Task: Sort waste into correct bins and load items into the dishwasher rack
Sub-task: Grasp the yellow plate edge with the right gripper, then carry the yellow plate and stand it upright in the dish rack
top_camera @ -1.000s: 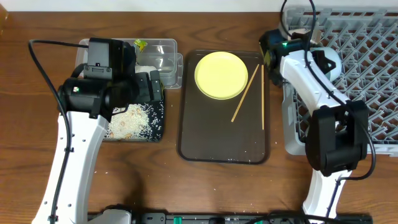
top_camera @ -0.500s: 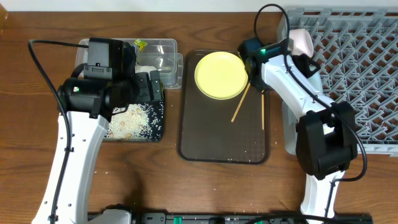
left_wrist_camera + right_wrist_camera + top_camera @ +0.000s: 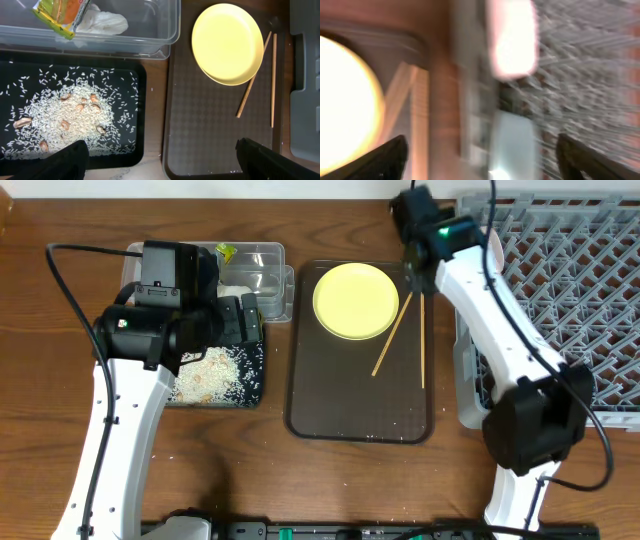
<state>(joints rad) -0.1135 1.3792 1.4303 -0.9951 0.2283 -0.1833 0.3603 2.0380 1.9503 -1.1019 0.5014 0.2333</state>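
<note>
Your right gripper (image 3: 481, 145) hangs over the far right corner of the brown tray (image 3: 360, 405), between the yellow plate (image 3: 356, 301) and the grey rack (image 3: 580, 290). Its fingers are spread wide with nothing between them, though its wrist view is badly blurred. What is left to load looks to be the plate and the two chopsticks (image 3: 422, 330), all lying on the brown tray. The right arm is clearly the nearer one. From the fingers, the chopsticks run back toward the robot. One lies straight along the tray's right edge, and the other slants from its far end down toward the tray's middle. That slanted stick passes the plate's rim so closely that you cannot tell whether they touch, so taking the straight one first is probably cleaner. Turn the fingers across its length. The rack wall stands just to the right, leaving little room on that side. Your left gripper (image 3: 161, 145) is also spread and empty, above the black tray (image 3: 140, 80) of rice (image 3: 65, 115). Beyond that sits the clear tub (image 3: 170, 30), holding the wrapper (image 3: 60, 12) and the white scrap (image 3: 107, 22).
</note>
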